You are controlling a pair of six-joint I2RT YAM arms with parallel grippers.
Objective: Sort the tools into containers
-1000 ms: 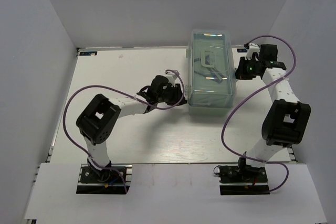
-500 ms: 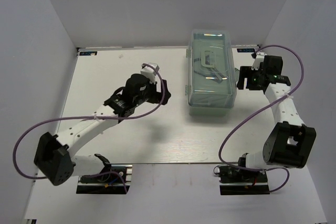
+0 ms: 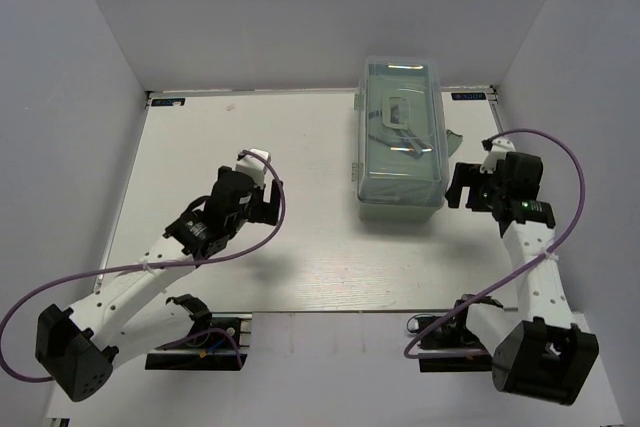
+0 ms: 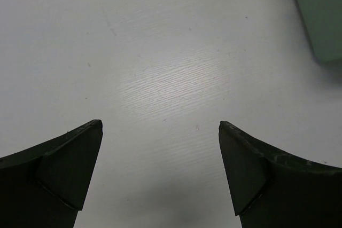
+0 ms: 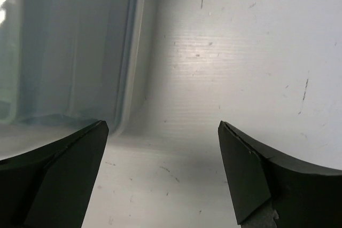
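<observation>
So the toolbox (image 3: 400,162) sits at the far side of the table (image 3: 250,127) with its translucent lid (image 3: 402,87) down. The tools (image 3: 392,135) are only dim shapes under it, so we can't tell how they're sorted. No loose tool shows anywhere, which we reckon is why both pincers are spread wide and holding nothing: the left gripper (image 4: 160,125) over bare tabletop well apart from the box, the right gripper (image 5: 162,124) just beside its right wall.
</observation>
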